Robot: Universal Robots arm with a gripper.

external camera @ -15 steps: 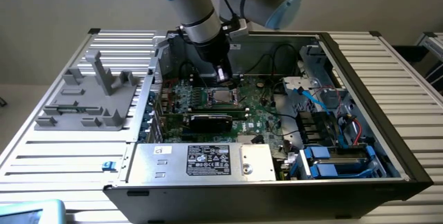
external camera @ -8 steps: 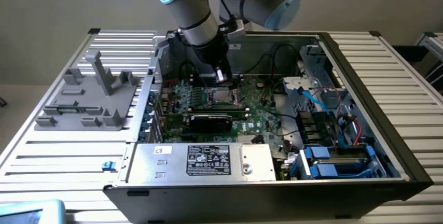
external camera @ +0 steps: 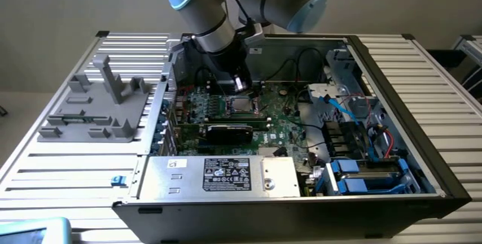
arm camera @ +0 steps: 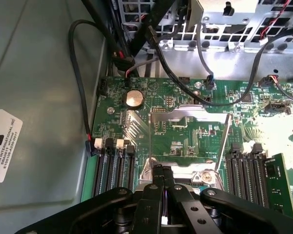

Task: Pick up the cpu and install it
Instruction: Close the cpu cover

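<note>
Slatted metal formed the counter (external camera: 68, 165), on which an open case (external camera: 441, 159) was laid on its side. In the exterior view a grey fixture (external camera: 98, 108) was seen on the counter at 9 o'clock from the case, on the exterior view's left. The arm (external camera: 211, 24) was seen reaching down into the case from 12 o'clock, with the gripper (external camera: 239, 86) held low over the board (external camera: 290, 125).

The cpu (external camera: 241, 107) was seen as a silver-topped square lying flat on the board, just at 6 o'clock from the gripper tip. Whether the two were touching could not be told. A black card (external camera: 229, 132) was set just at 6 o'clock from the cpu, and a labelled silver box (external camera: 226, 174) farther along the same line, at the case's near wall. Blue cables (external camera: 339, 108) were seen at 3 o'clock from the cpu.

In the wrist view the gripper (arm camera: 162, 187) was shown with its fingers (arm camera: 158, 179) pressed together over the socket's edge. A raised metal frame (arm camera: 190, 114) was seen beyond them, with a coin cell (arm camera: 134, 99) and slots (arm camera: 112, 165) nearby.
</note>
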